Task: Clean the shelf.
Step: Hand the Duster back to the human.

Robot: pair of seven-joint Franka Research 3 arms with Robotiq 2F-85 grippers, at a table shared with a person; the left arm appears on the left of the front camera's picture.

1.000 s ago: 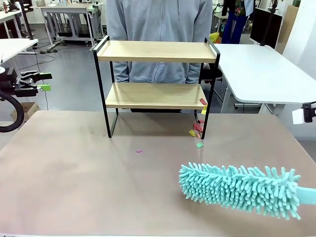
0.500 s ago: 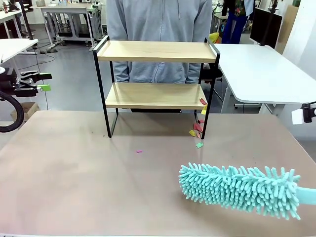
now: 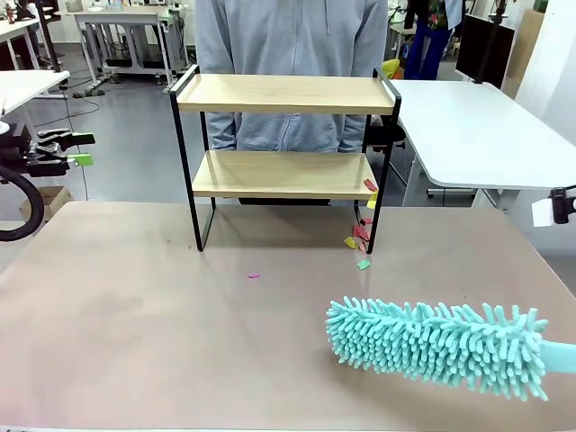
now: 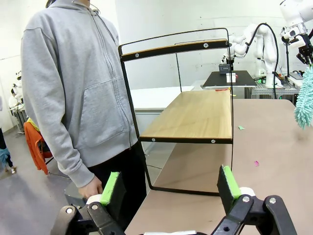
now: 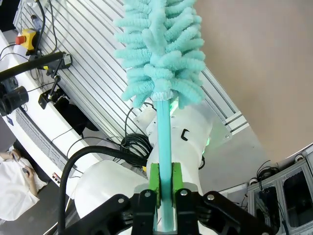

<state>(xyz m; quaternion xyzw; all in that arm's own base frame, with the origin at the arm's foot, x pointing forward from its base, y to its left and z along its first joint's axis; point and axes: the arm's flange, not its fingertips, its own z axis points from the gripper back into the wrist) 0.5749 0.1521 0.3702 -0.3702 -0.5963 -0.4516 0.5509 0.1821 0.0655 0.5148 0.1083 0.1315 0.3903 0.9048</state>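
Observation:
The shelf stands at the table's far middle, two light wood boards in a thin black frame; both boards are bare apart from a red scrap at the lower board's right end. A turquoise fluffy duster hovers low over the table's front right, its handle running off the right edge. My right gripper is shut on the duster's handle. Off the table's left edge, my left gripper stands open and holds nothing. The left wrist view has that gripper facing the shelf end-on.
Coloured paper scraps lie on the table by the shelf's right leg, and a single pink scrap lies further forward. A person in a grey hoodie stands right behind the shelf. Another white table is at the back right.

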